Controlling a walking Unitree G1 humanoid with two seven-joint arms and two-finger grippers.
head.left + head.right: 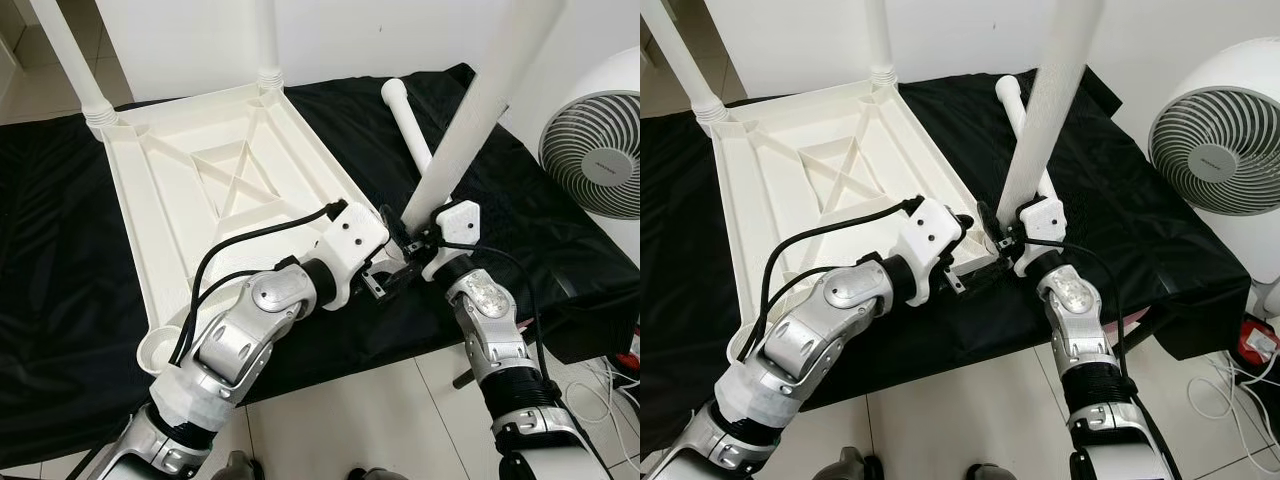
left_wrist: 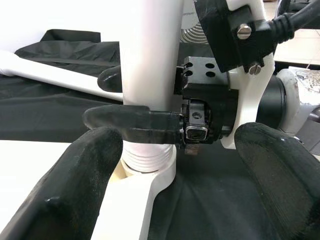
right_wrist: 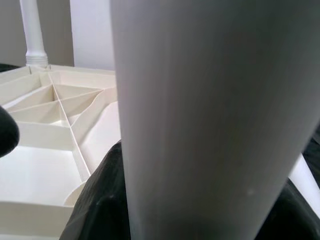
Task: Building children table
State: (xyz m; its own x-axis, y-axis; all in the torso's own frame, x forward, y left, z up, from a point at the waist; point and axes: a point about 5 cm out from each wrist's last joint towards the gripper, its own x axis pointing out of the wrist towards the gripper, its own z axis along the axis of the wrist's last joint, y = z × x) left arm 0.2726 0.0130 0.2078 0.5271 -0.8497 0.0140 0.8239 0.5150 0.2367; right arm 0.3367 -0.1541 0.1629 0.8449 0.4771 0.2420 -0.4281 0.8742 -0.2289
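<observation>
Leaning up toward one o'clock, the long white plastic table leg stands with its foot in the near right corner socket of the upturned white plastic tabletop on the black cloth. The right gripper is clamped on its base. The left gripper gapes wide at six o'clock, holding nothing.

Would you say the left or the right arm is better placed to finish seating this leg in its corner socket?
Probably the right: the right gripper is clamped on the upright leg just above its threaded end at the tabletop corner. The left gripper sits open beside it, holding nothing.
</observation>
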